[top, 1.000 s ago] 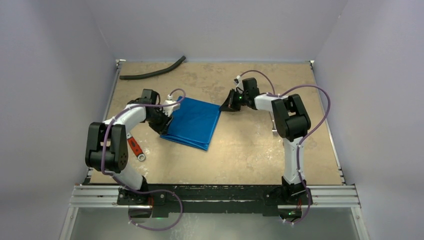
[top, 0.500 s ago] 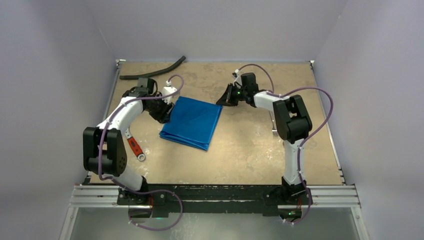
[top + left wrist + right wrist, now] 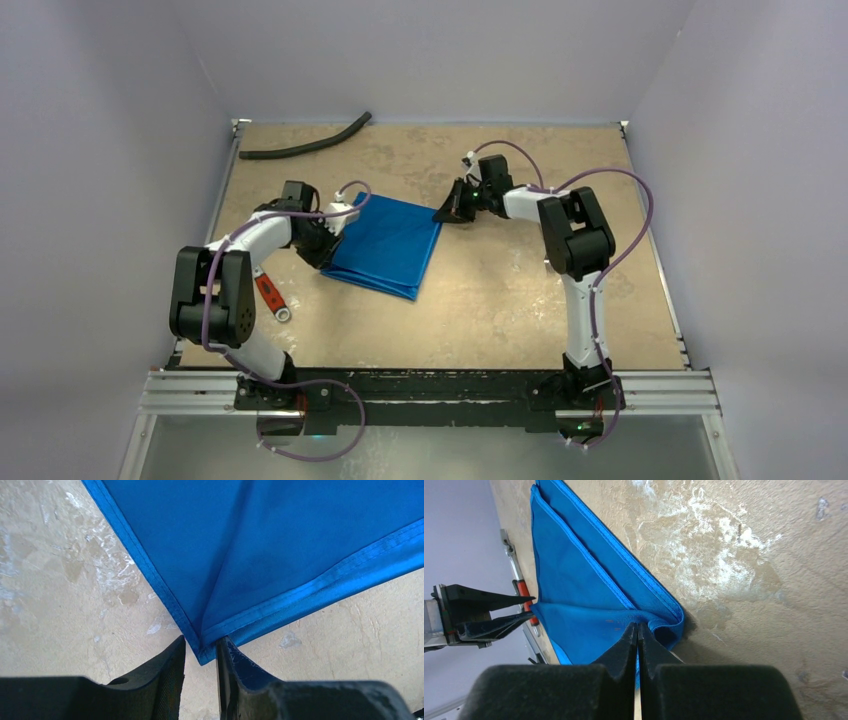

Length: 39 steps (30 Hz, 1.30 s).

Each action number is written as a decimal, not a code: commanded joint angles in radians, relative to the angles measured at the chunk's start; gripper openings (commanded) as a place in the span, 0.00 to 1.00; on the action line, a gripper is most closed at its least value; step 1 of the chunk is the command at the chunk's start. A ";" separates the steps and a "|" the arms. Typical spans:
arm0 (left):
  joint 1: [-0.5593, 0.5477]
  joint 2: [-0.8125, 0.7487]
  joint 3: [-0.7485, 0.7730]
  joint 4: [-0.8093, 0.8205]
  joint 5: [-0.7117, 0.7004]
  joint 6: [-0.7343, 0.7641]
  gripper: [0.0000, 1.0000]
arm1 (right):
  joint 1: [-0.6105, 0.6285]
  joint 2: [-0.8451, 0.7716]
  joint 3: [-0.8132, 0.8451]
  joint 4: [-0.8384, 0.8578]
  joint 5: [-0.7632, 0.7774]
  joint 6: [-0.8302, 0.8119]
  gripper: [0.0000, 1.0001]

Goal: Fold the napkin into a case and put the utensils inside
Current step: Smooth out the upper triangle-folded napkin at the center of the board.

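The blue napkin point(image 3: 385, 245) lies folded flat on the table, left of centre. My left gripper point(image 3: 335, 232) is at its left corner. In the left wrist view, the jaws point(image 3: 200, 645) stand slightly apart with the hemmed corner of the napkin point(image 3: 280, 540) lying between the tips. My right gripper point(image 3: 447, 213) is at the napkin's far right corner. In the right wrist view it point(image 3: 637, 627) is shut on the napkin point(image 3: 574, 580), whose edge curls up beside the tips. The fork and spoon do not show.
A long black hose point(image 3: 305, 143) lies at the far left edge. A wrench with a red handle point(image 3: 268, 293) lies beside the left arm and also shows in the right wrist view point(image 3: 524, 600). Table edge rails run along both sides.
My left gripper swung away toward the far left, then came back to the napkin's left corner. My right gripper rose a little, then dropped back at the right corner. The napkin shifted slightly.
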 commanded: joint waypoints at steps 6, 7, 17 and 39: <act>0.007 -0.035 -0.066 0.058 0.013 0.035 0.24 | -0.020 -0.015 0.047 -0.084 0.066 -0.067 0.04; 0.007 -0.036 -0.069 0.054 0.023 0.035 0.24 | -0.018 -0.026 0.055 -0.094 0.090 -0.071 0.06; 0.007 -0.070 0.043 -0.093 0.167 0.025 0.25 | 0.224 -0.190 -0.062 -0.018 0.133 0.029 0.12; 0.018 -0.091 -0.008 -0.089 0.168 0.159 0.47 | 0.433 -0.050 -0.057 0.108 0.075 0.133 0.07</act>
